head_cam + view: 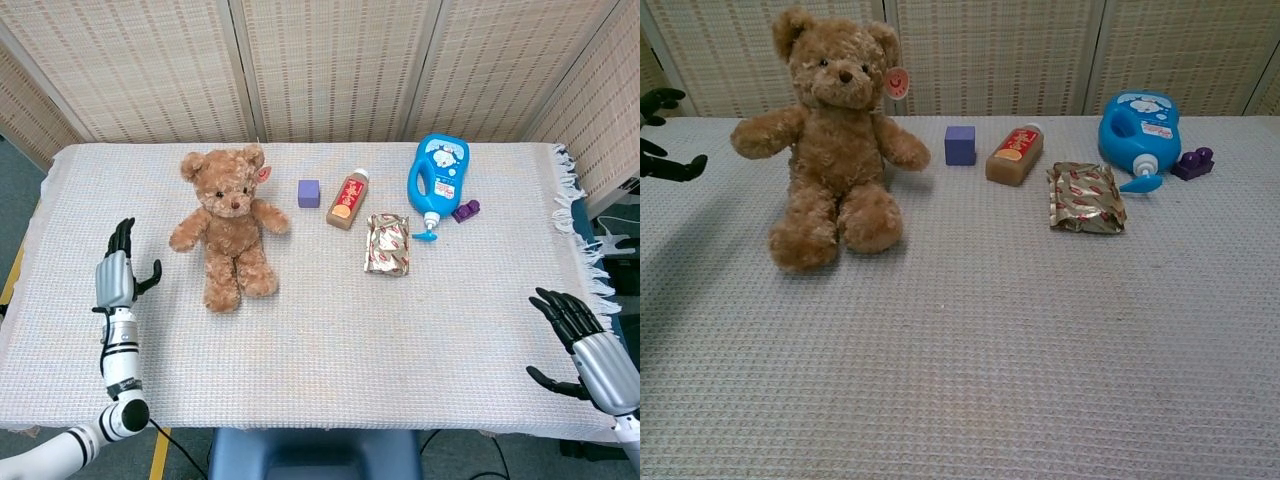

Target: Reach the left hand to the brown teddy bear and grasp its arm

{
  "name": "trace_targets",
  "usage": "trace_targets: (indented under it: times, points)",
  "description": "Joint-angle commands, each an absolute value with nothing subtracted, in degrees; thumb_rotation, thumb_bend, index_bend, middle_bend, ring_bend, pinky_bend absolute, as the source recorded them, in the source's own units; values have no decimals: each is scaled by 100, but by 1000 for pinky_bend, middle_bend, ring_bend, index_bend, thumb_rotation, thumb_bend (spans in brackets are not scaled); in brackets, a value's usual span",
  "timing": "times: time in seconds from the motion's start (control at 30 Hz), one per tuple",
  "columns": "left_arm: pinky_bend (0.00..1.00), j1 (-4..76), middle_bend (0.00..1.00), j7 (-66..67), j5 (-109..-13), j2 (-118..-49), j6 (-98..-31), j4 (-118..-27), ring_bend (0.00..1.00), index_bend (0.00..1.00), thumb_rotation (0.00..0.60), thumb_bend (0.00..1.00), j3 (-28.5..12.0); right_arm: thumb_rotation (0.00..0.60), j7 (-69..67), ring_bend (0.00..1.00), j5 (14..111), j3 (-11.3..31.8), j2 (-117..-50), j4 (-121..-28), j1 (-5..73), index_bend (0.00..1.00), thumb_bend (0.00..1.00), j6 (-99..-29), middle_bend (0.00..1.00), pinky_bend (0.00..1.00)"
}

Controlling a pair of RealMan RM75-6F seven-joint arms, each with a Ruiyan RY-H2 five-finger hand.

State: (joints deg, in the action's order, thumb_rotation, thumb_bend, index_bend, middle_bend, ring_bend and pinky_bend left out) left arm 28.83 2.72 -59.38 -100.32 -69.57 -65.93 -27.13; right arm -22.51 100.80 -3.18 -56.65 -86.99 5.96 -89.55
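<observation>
Chest view's left edge crops the left robot hand (662,135); right unseen there.

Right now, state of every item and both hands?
left hand: open, empty, raised left of the bear, not touching it
right hand: open, empty, near the table's right edge
teddy bear: sitting up, ungrasped
purple cube: resting flat
brown bottle: lying down, capped
foil pouch: lying flat, crumpled
blue bottle: lying down

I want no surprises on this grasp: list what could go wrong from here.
1. The left hand is open and apart from the brown teddy bear; a sideways approach may push the soft toy over before the fingers close on its near arm.
2. The bear seems to sit upright, so pulling its arm could topple it toward the hand.
</observation>
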Motion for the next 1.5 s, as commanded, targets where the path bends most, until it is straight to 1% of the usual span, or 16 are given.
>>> trace_targets:
  times: [0.03, 0.17, 0.53, 0.63, 0.8, 0.9, 1.1, 1.33, 1.5]
  points:
    - [225, 3060, 0, 117, -5776, -10251, -6886, -6346, 68, 0, 600, 409, -2838, 600, -2271, 0, 10087, -323, -5661, -8688, 598, 0, 90, -8967, 0, 53]
    - [224, 3203, 0, 97, -5639, -10405, -6826, -6168, 71, 0, 600, 410, -2912, 600, -2286, 0, 10059, -305, -5674, -8684, 597, 0, 90, -8992, 0, 53]
    - [224, 3492, 11, 135, -5329, -10679, -6744, -6058, 74, 0, 600, 410, -3064, 600, -2305, 0, 10048, -324, -5664, -8696, 626, 0, 91, -8947, 0, 53]
    - [228, 3545, 42, 77, -5316, -10766, -6831, -6029, 92, 0, 600, 409, -3106, 600, -2303, 0, 10043, -320, -5673, -8688, 622, 0, 91, -8964, 0, 53]
    - [251, 3637, 133, 23, -5335, -10913, -7001, -5921, 143, 4, 600, 400, -3152, 600, -2326, 0, 10037, -319, -5675, -8686, 626, 0, 91, -8971, 0, 53]
    - [275, 3683, 210, -60, -5391, -11024, -7132, -5797, 192, 58, 600, 403, -3162, 600, -2346, 0, 10044, -328, -5666, -8682, 633, 0, 90, -8963, 0, 53]
    - [306, 3745, 331, -222, -5440, -11197, -7236, -5561, 294, 168, 600, 404, -3171, 600, -2356, 0, 10038, -330, -5663, -8689, 638, 0, 91, -8959, 0, 53]
    - [345, 3765, 451, -322, -5522, -11325, -7323, -5380, 394, 273, 600, 404, -3121, 600, -2372, 0, 10022, -325, -5660, -8697, 644, 0, 91, -8958, 0, 53]
    - [391, 3819, 528, -442, -5594, -11457, -7424, -5143, 463, 347, 600, 406, -3135, 600, -2382, 0, 10032, -333, -5659, -8695, 648, 0, 90, -8957, 0, 53]
